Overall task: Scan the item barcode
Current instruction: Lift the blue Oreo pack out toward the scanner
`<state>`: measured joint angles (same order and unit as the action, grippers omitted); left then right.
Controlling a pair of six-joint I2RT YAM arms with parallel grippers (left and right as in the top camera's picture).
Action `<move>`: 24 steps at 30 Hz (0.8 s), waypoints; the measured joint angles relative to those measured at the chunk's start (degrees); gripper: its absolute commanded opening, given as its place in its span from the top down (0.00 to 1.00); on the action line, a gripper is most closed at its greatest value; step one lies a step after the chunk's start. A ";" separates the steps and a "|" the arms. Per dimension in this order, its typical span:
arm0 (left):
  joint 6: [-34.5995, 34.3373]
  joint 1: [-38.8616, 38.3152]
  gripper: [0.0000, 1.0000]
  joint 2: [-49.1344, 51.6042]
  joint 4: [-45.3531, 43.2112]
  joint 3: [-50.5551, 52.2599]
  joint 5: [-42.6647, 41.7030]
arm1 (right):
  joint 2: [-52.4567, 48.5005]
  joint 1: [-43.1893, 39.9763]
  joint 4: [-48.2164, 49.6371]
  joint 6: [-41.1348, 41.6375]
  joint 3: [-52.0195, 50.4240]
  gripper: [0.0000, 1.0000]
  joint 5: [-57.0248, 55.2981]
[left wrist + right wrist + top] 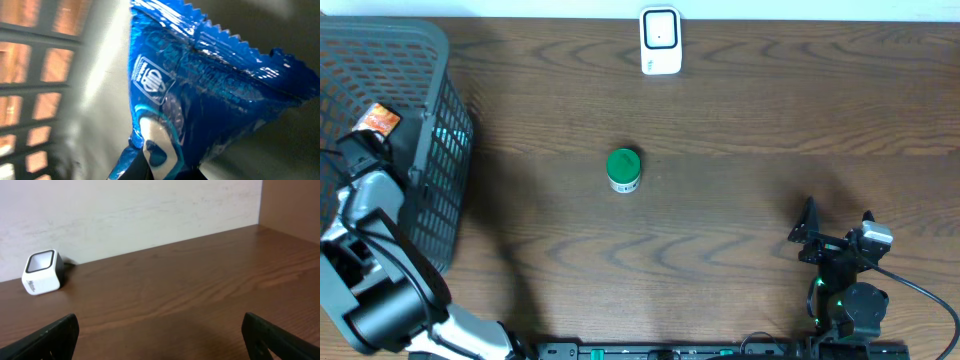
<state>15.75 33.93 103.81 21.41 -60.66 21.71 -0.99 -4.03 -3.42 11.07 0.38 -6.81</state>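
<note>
A shiny blue foil packet (pixel 210 95) with a crimped top edge fills the left wrist view. My left gripper (pixel 165 171) is shut on its lower end, down inside the black mesh basket (pixel 440 150) at the table's left. The white barcode scanner (pixel 660 41) stands at the far middle edge and also shows as the scanner (pixel 42 272) in the right wrist view. My right gripper (pixel 838 228) rests open near the front right, its fingers (pixel 55 335) wide apart over bare wood.
A green-lidded jar (pixel 623 170) stands at the table's centre. An orange packet (pixel 380 121) lies in the basket beside my left arm. Basket mesh (pixel 35 75) is close on the packet's left. A pale wall (pixel 130 210) backs the table.
</note>
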 measured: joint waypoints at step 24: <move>-5.51 -2.80 0.93 -32.44 -0.52 1.57 -6.43 | -0.02 -0.02 0.00 0.00 0.00 0.01 -0.02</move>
<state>10.24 31.14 71.37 20.88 -59.09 15.29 -1.02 -4.05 -3.42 11.07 0.38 -6.83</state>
